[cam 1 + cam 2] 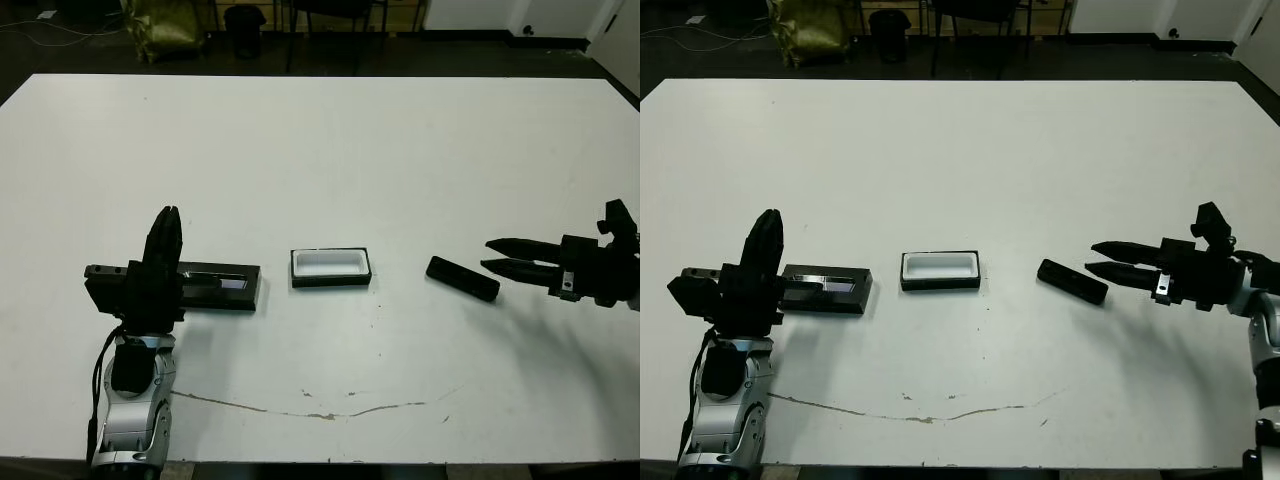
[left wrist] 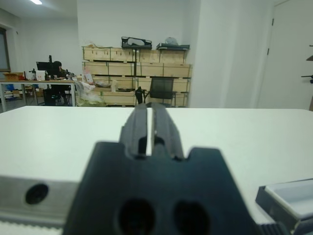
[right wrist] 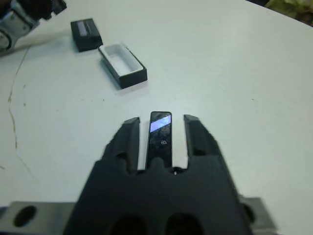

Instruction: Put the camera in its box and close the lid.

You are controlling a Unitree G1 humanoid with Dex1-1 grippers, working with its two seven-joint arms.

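The camera (image 1: 462, 278), a small black oblong, lies flat on the table right of centre. My right gripper (image 1: 486, 255) is open and hovers at the camera's right end. In the right wrist view the camera (image 3: 160, 134) shows between the two spread fingers (image 3: 129, 139), with a gap on each side. The box (image 1: 330, 267), a black tray with white lining, sits open and empty at the table's middle. The lid (image 1: 218, 285), black with a silvery stripe, lies left of the box, partly behind my left gripper (image 1: 169, 214). That gripper points upward, shut on nothing.
The white table (image 1: 330, 150) stretches far behind the objects. A thin crack-like mark (image 1: 330, 412) runs along the near part of the table. Beyond the far edge are chairs, a bin and shelves (image 2: 137, 56).
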